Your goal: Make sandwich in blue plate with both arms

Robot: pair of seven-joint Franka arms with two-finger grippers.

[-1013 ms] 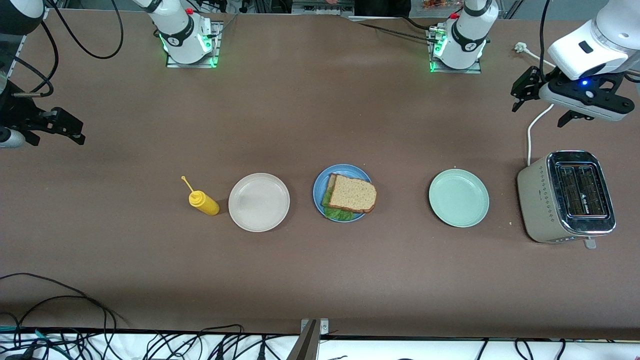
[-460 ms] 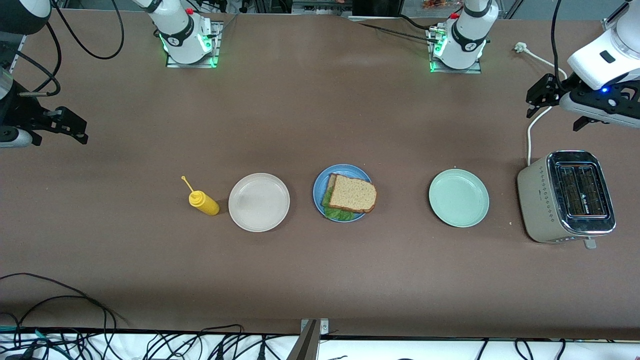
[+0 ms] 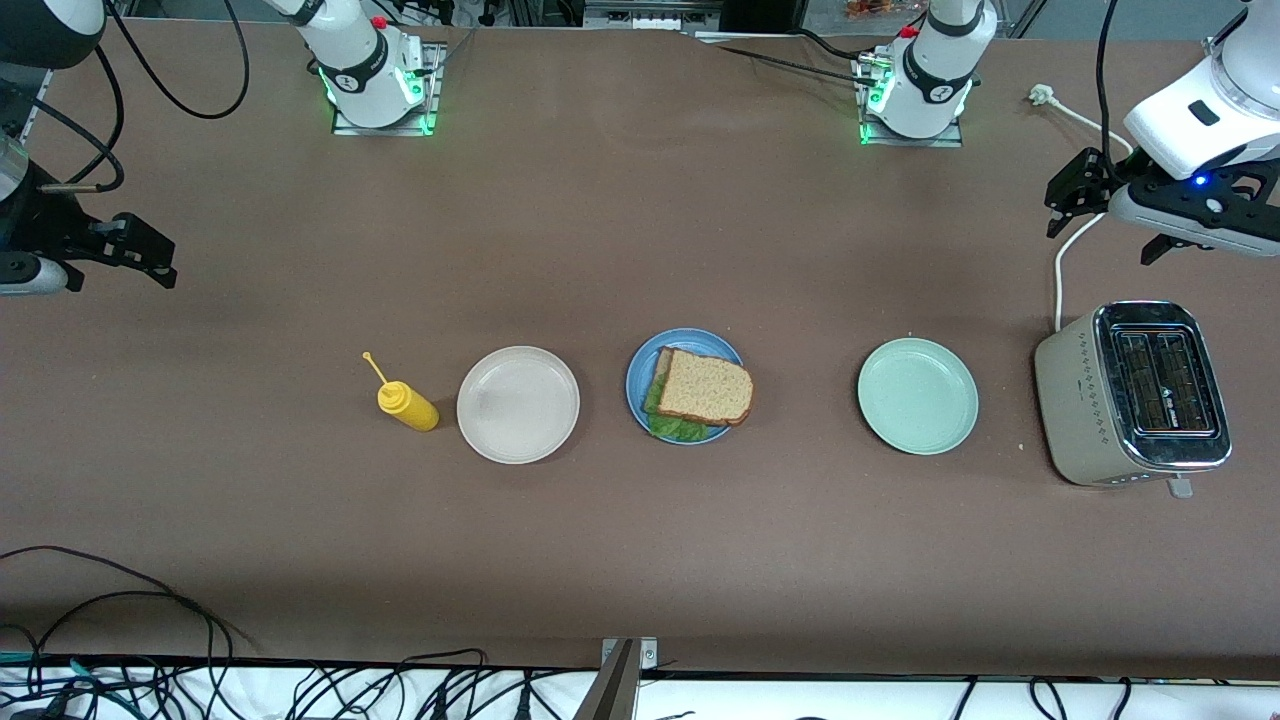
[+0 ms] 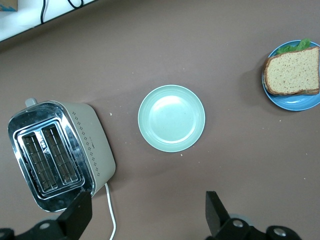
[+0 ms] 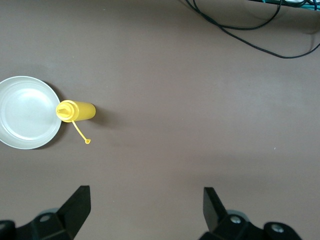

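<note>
Table [image 3: 640,560]: brown surface, runs the full width of the front view, cables along its near edge.

Left arm [image 3: 1215,95]: raised over its own end of the table, above the toaster's cord. Since a second ago it has swung outward toward the table end; over the last half second it barely shifted. Left gripper [image 3: 1110,215] hangs in the air with fingers [image 4: 76,216] spread wide, nothing between them.

Right arm [image 3: 30,30]: at the other end, mostly out of frame. Right gripper [image 3: 110,255] over bare table, fingers [image 5: 75,205] wide apart, empty. Drifted only a touch sideways over the past second.

Toaster [image 3: 1135,395]: beige and chrome, both slots upward, at the left arm's end. Unmoved.

Three plates in a row across the middle, none moved:
- mint green plate [image 3: 918,396], bare, beside the toaster.
- beige plate [image 3: 518,404], bare, toward the right arm's end.
- blue plate [image 3: 640,385], between the other two, well apart from each.

Sandwich [image 3: 705,387]: lies on the blue plate, top bread slice flat, overhanging the rim toward the mint plate; lettuce [image 3: 672,427] sticks out at the nearer edge. Same position as before.

Mustard bottle [image 3: 408,404]: yellow, just beside the beige plate, cap strap trailing. Unchanged.
</note>
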